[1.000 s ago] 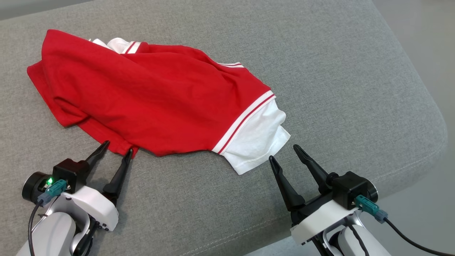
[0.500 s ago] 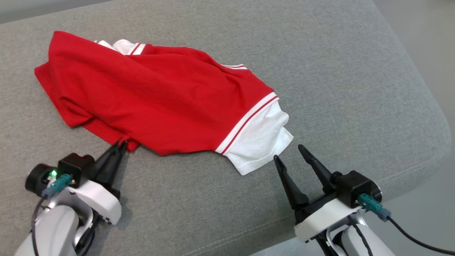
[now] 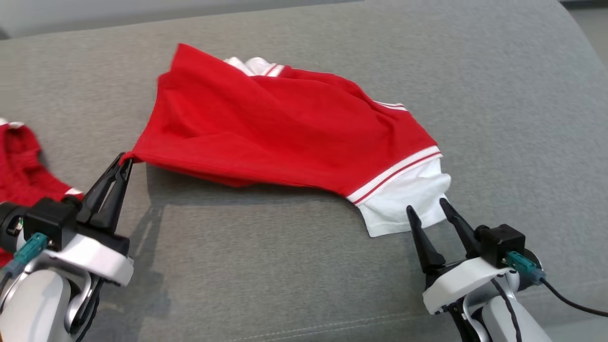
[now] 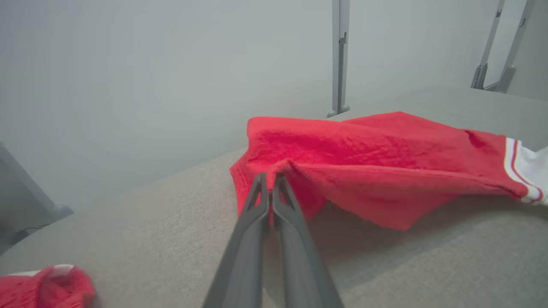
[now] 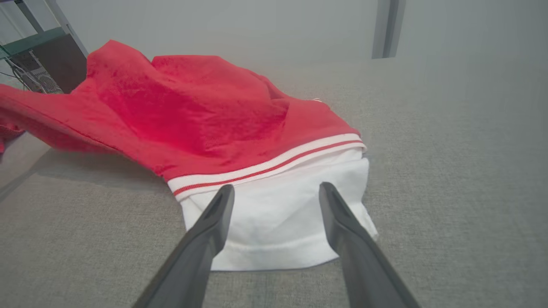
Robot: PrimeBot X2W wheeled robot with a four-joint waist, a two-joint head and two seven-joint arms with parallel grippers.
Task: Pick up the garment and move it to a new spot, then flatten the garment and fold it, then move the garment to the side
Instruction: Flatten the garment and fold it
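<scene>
Head view, 9 o'clock edge: a second red garment lay partly in frame on the grey upholstered cushion. At 8 o'clock, the left gripper was pinched tight on a red hem corner of the red-and-white shirt. That corner was raised off the cushion, with shadow beneath it. The shirt's body spread from centre toward 12 o'clock, and its white sleeve lay flat at 4 o'clock. There the right gripper stood wide, tips at the sleeve's end, gripping nothing; fabric contact could not be determined.
</scene>
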